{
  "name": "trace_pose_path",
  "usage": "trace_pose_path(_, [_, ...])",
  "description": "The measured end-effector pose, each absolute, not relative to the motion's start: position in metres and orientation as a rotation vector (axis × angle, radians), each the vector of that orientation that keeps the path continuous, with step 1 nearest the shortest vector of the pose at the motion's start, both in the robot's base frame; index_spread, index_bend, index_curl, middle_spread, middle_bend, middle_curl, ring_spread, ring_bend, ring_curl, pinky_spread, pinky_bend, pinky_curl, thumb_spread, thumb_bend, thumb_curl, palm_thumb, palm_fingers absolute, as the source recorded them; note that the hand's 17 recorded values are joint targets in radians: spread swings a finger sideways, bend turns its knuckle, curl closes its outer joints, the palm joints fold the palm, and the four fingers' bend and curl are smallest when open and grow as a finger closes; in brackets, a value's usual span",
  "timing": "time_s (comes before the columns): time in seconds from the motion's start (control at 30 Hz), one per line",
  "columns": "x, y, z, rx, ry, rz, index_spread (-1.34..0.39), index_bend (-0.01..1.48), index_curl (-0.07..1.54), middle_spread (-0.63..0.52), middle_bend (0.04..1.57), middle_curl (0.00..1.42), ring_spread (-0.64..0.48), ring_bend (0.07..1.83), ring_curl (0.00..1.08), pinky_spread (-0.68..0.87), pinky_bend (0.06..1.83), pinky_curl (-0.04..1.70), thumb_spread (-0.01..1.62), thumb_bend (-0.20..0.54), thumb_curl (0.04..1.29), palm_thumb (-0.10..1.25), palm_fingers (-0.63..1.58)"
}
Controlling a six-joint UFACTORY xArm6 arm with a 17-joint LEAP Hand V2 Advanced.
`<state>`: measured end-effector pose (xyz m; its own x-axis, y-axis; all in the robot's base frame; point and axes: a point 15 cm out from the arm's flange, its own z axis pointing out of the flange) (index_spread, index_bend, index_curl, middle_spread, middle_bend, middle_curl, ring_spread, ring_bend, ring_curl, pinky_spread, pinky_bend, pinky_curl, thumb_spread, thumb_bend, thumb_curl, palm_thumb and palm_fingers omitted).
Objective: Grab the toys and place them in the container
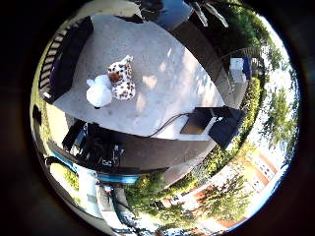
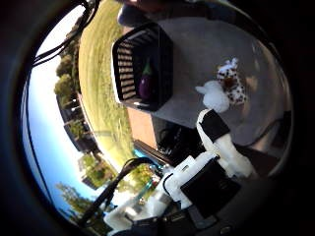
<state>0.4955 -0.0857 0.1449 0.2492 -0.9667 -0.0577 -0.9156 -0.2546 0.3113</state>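
No text, label or number can be read here — not on the black basket [image 2: 142,66], perhaps too small, nor on the toys [image 1: 113,83].

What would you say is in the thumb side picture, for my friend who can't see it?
A black slatted basket sits on a grey table with a purple eggplant toy inside it. Beside the basket on the table lie a spotted plush dog and a white plush toy, touching each other. The robot's white and black hand reaches into view with nothing in it.
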Motion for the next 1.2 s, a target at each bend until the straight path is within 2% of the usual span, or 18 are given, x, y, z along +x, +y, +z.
trace_pose_path(0.1, [0.501, -0.108, 0.114, 2.276, -1.822, -0.336, -0.14, 0.16, 0.23, 0.11, 0.17, 0.33, 0.27, 0.37, 0.31, 0.45, 0.53, 0.33, 1.13, -0.03, 0.42, 0.68, 0.1])
trace_pose_path(0.3, [0.482, -0.136, 0.044, 2.153, -1.898, -0.462, -0.1, 0.16, 0.24, 0.11, 0.18, 0.33, 0.28, 0.39, 0.32, 0.46, 0.56, 0.32, 1.13, -0.03, 0.41, 0.67, 0.11])
trace_pose_path(0.57, [0.484, -0.136, -0.019, 2.074, -1.973, -0.45, -0.05, 0.15, 0.23, 0.11, 0.19, 0.34, 0.28, 0.43, 0.33, 0.46, 0.61, 0.31, 1.13, -0.03, 0.4, 0.66, 0.14])
trace_pose_path(0.77, [0.508, -0.115, -0.046, 2.062, -1.95, -0.427, 0.01, 0.15, 0.23, 0.11, 0.19, 0.35, 0.28, 0.46, 0.33, 0.46, 0.63, 0.3, 1.12, -0.032, 0.4, 0.64, 0.19])
trace_pose_path(1.07, [0.482, -0.092, -0.07, 1.98, -1.815, -0.508, 0.04, 0.15, 0.22, 0.06, 0.25, 0.38, 0.28, 0.64, 0.38, 0.45, 0.71, 0.29, 1.11, -0.033, 0.38, 0.62, 0.46])
trace_pose_path(1.2, [0.473, -0.096, -0.076, 1.931, -1.776, -0.524, -0.01, 0.16, 0.21, 0.01, 0.34, 0.42, 0.26, 0.76, 0.41, 0.46, 0.78, 0.29, 1.11, -0.03, 0.38, 0.62, 0.71])
